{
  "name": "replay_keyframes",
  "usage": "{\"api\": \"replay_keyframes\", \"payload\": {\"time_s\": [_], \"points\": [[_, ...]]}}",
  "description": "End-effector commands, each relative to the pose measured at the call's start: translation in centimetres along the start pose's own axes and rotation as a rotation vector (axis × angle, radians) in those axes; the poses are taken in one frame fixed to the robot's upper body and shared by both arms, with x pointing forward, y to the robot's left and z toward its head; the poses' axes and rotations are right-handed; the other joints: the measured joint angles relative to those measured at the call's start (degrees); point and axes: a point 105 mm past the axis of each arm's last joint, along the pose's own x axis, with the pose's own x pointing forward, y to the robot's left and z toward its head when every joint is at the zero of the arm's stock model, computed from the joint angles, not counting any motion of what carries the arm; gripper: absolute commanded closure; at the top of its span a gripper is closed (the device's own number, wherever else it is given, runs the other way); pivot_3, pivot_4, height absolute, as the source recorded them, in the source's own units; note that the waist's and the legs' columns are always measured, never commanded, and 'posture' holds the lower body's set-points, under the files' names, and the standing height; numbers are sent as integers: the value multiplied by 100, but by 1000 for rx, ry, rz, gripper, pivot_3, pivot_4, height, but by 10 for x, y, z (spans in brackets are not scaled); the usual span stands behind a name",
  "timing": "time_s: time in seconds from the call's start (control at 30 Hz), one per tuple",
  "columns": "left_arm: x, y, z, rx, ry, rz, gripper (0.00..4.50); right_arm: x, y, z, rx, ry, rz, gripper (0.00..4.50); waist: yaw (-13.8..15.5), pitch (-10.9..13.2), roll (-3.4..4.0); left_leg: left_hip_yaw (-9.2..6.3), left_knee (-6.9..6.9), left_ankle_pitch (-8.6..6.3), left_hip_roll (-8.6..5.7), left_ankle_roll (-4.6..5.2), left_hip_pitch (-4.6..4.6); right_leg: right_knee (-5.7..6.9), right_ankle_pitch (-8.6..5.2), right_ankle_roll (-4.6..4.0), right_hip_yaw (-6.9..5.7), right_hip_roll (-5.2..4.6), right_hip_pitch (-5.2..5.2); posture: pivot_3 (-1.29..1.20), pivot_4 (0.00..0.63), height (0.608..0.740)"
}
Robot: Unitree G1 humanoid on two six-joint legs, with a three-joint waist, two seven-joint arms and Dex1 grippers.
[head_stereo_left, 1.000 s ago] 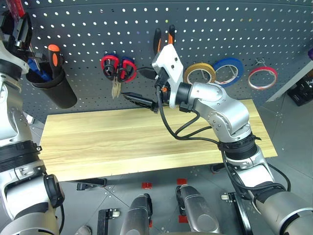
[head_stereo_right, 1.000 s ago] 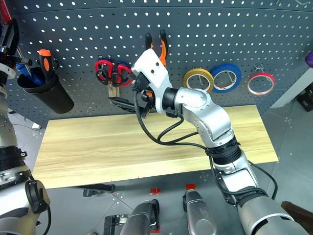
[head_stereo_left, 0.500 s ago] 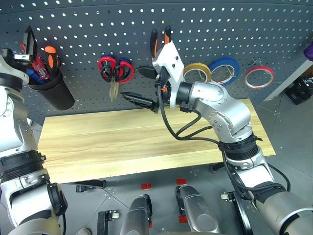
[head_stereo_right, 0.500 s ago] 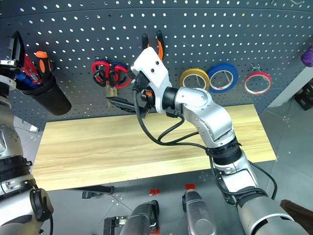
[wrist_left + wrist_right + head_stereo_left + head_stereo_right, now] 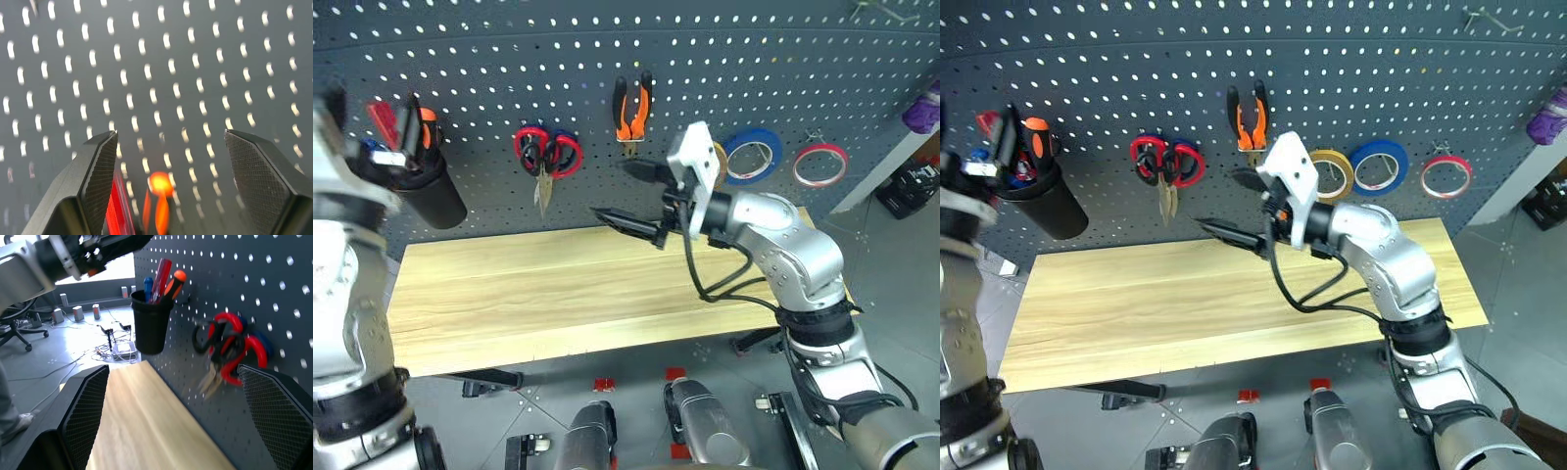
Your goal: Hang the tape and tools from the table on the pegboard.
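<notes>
The pegboard point(image 5: 509, 88) filled the back of the scene, above the bare worktop point(image 5: 558, 284). The right gripper point(image 5: 631, 194) hovered over the worktop's far edge, jaws wide open and holding nothing. The left gripper point(image 5: 166, 161) stood at ten o'clock by the black cup point(image 5: 435, 196), jaws apart and empty. The cup held the red-handled screwdriver point(image 5: 161, 276). At twelve o'clock hung the pliers point(image 5: 632, 108); the yellowish tape point(image 5: 1332, 173) hung at one o'clock, and the red-handled scissors point(image 5: 215, 340) at eleven o'clock.
</notes>
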Motion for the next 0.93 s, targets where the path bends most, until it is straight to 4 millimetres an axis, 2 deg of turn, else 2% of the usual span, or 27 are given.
{"api": "replay_keyframes", "payload": {"time_s": [0.03, 0.13, 0.27, 0.37, 0.47, 0.53, 0.63, 0.8, 0.93], "points": [[-25, 4, -15, 28, 83, 96, 837, -13, 11, -11, 0, -10, 7, 0, 13, -82, 8, 0, 1, -1, 0, 1, 4, 0, 0, 0, 0, 0, 6, -157, 133, 740], [-54, -6, -59, 14, 253, 107, 837, -25, 7, -45, 33, 27, -103, 0, 35, -199, 18, 2, -8, -10, -1, 11, 20, -11, 0, 0, 4, 0, 23, -150, 117, 740], [-71, -15, -91, -42, 374, 144, 837, -43, -21, -84, 146, 51, -331, 0, 186, -312, 12, 7, 1, -13, -2, 14, 36, -11, 0, 0, 9, 1, 42, -146, 94, 740], [-71, -23, -99, -64, 387, 130, 837, -58, -25, -107, 165, 89, -386, 0, 333, -440, 36, 3, 5, -14, -4, 16, 40, -10, 0, 0, 8, 1, 51, -143, 76, 740], [-72, -28, -107, -80, 382, 114, 837, -77, -33, -131, 139, 141, -475, 0, 435, -548, 47, 8, -3, -23, -6, 22, 94, -28, -1, 1, 11, 1, 116, -142, 56, 740], [-76, -27, -117, -92, 398, 140, 837, -88, -41, -145, 119, 173, -551, 0, 442, -609, 52, 9, -11, -36, -4, 36, 135, -51, -2, 2, 11, 2, 162, -147, 45, 740], [-84, -23, -130, -130, 413, 206, 837, -107, -54, -165, 114, 209, -671, 0, 443, -723, 71, 10, -13, -38, -2, 35, 139, -49, -3, 2, 11, 5, 163, -149, 37, 740], [-97, -27, -152, -154, 463, 232, 837, -142, -68, -191, 108, 272, -847, 0, 445, -869, 82, 13, -15, -42, -1, 31, 141, -53, -3, 3, 15, 5, 166, -154, 33, 740], [-98, -28, -158, -174, 458, 233, 837, -148, -70, -197, 86, 295, -860, 0, 445, -901, 86, 12, -15, -53, -1, 50, 144, -59, -4, 2, 14, 5, 175, -154, 29, 740]]}}
